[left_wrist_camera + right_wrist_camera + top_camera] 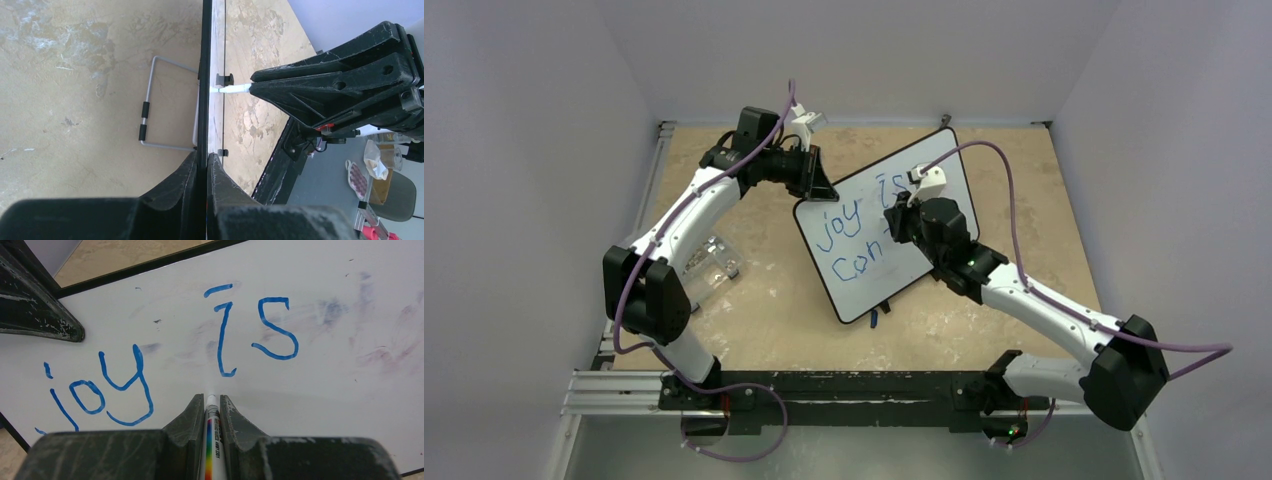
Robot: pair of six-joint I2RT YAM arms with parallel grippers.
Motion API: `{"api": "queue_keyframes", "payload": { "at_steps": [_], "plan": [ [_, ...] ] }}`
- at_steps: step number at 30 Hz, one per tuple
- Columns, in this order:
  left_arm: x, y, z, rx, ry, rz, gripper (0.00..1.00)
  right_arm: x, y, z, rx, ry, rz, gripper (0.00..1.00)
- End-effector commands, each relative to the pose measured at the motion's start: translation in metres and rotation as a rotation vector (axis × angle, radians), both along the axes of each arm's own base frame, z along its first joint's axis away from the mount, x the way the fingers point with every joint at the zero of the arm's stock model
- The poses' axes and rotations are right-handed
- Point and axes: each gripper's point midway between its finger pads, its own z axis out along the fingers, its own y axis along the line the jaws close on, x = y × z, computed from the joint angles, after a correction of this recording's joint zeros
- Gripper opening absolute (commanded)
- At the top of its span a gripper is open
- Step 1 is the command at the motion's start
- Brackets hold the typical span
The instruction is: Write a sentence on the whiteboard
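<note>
The whiteboard (pixel 856 300) stands tilted at the table's middle, black-framed. Blue words of the sentence (pixel 854 218) read "joy is", with "con" and a further stroke below. My left gripper (pixel 817 190) is shut on the board's upper left edge. In the left wrist view, the left gripper (pixel 206 161) clamps the thin black frame of the whiteboard (pixel 205 75), seen edge-on. My right gripper (pixel 900 216) is over the writing, shut on a white marker (pixel 212 440) with a rainbow stripe. Its tip meets the whiteboard (pixel 325 365) just below "is" (pixel 250 330).
A clear plastic container (pixel 711 264) lies left of the board beside the left arm. A small dark piece (pixel 874 319) sits at the board's near corner. The board's wire stand (pixel 149 111) rests on the tan table behind it. Grey walls close in on three sides.
</note>
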Motion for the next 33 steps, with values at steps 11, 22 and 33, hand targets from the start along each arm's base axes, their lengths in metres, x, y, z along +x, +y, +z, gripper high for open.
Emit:
{"api": "queue_keyframes", "payload": {
  "at_steps": [11, 22, 33],
  "plan": [
    [0.004, 0.004, 0.021, 0.017, -0.14, 0.002, 0.0, -0.002, -0.006, -0.004, 0.022, 0.002, -0.028, 0.0],
    [0.004, 0.005, 0.022, 0.019, -0.145, 0.004, 0.0, -0.018, -0.014, -0.033, 0.035, 0.062, -0.029, 0.0],
    [0.004, 0.005, 0.021, 0.021, -0.143, 0.005, 0.0, -0.029, -0.024, -0.056, 0.032, 0.104, -0.047, 0.0]
  ]
}}
